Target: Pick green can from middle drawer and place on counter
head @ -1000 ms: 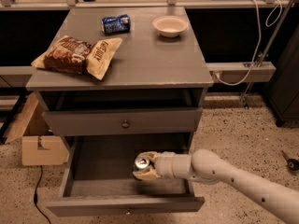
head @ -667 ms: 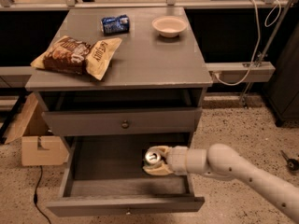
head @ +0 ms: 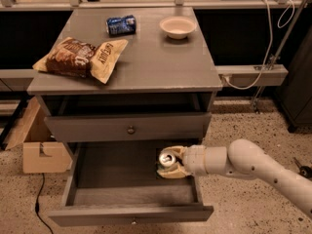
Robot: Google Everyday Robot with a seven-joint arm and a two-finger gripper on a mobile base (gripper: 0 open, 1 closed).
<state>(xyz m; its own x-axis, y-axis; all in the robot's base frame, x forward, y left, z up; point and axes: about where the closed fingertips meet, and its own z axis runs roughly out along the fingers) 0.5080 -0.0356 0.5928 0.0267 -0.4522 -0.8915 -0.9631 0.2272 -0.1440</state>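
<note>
The green can shows its silver top and pull tab, held between the cream fingers of my gripper. The gripper is shut on it and holds it over the right side of the open middle drawer, above the drawer floor. My white arm reaches in from the lower right. The counter is the flat grey top of the cabinet, above and behind the gripper.
On the counter lie a brown and yellow chip bag, a blue can on its side and a small cream bowl. A shut drawer with a round knob sits above the open one. A cardboard box stands left.
The gripper has moved right and slightly up with the can in it, from the drawer's middle toward its right side.
</note>
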